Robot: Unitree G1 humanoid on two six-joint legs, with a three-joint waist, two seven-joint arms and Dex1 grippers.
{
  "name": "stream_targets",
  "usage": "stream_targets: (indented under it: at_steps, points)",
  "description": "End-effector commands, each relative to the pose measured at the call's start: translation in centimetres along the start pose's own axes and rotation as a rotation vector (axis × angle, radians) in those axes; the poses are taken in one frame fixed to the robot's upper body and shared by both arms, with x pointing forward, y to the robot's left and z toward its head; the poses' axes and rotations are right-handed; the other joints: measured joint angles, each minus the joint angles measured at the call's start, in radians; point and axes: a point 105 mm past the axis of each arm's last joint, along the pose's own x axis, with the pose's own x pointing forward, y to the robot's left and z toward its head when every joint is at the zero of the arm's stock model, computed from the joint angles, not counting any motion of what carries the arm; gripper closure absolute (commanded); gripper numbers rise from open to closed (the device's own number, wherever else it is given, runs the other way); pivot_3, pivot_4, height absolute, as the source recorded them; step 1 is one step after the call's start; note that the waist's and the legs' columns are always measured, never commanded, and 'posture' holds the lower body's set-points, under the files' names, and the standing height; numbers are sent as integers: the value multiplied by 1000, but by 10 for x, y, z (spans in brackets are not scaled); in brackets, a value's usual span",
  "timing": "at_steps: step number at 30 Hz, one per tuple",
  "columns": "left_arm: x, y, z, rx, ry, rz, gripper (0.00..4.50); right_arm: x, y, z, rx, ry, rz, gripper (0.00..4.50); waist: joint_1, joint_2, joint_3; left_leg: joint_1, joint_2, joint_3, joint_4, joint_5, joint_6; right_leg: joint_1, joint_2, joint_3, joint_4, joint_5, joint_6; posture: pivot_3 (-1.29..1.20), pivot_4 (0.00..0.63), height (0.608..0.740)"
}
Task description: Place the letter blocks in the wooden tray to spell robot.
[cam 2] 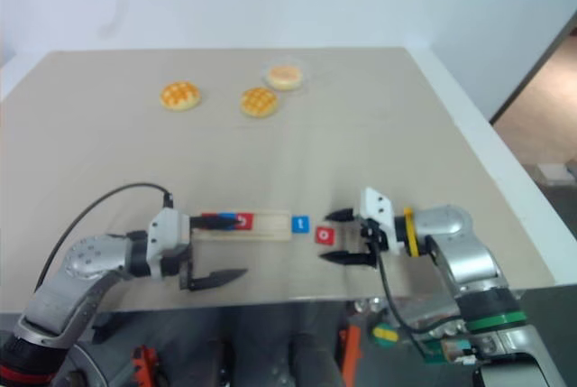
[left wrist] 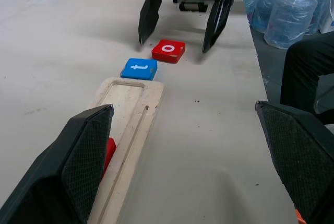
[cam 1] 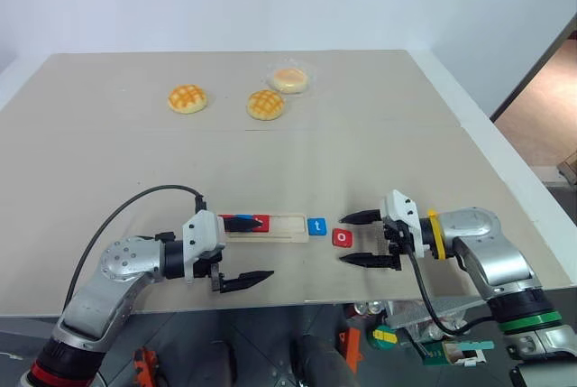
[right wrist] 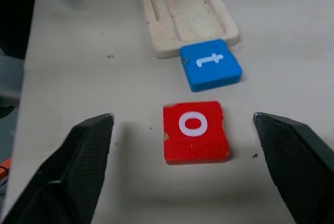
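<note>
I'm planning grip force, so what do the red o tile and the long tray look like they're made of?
The square red o tile looks like painted wood: matte red coat, chipped pale at one corner; hard plastic is possible. The long pale wooden tray looks like unfinished light wood, with visible grain and a routed groove.

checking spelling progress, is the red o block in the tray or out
Out: the red o block lies flat on the table beyond the wooden tray end, past the blue t block.
</note>
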Motion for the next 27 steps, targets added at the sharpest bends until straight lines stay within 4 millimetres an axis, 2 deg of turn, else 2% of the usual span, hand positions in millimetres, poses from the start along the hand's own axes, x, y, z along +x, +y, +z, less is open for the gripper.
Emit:
stream_targets:
  at_steps: [1, 5, 16, 22, 24, 27]
  points:
    - [1, -2, 11, 52, -32, 7, 0, 6, -6, 4, 0, -43, -71, 799, 0, 0, 0, 0, 0, 0, 0, 0, 0, 0, 0, 0, 0, 0, 0, 0, 150, 740]
    - [1, -1, 8, 53, -23, 10, 0, 10, -1, 3, 16, -47, -96, 1731, 1, 0, 0, 1, 0, 0, 0, 0, 0, 0, 0, 0, 0, 0, 0, 0, 150, 740]
    - [0, 2, 0, 58, 2, 14, 0, 7, 21, 3, 80, -32, -240, 1731, 12, 0, 0, 2, 0, 0, 0, 0, -1, 1, 0, 0, 1, 0, 0, 0, 150, 740]
    - [0, 4, -4, 60, 9, 14, 0, 2, 12, -5, 156, 1, -397, 1731, 17, 0, 0, 2, 0, 0, 1, 0, -1, 1, 0, 0, 1, 0, 0, 0, 150, 740]
    - [0, 4, -4, 59, 8, 15, 0, 1, 11, -8, 197, 1, -433, 1877, 21, 0, 0, 2, 0, 0, 2, 1, -1, 2, 0, 0, 1, 1, 0, 0, 150, 740]
    - [1, 3, -3, 56, -5, 14, 0, 1, 11, -12, 222, 23, -470, 2601, 22, 0, -1, 2, 0, 0, 2, 1, -1, 2, 0, 0, 1, 1, 0, 0, 150, 740]
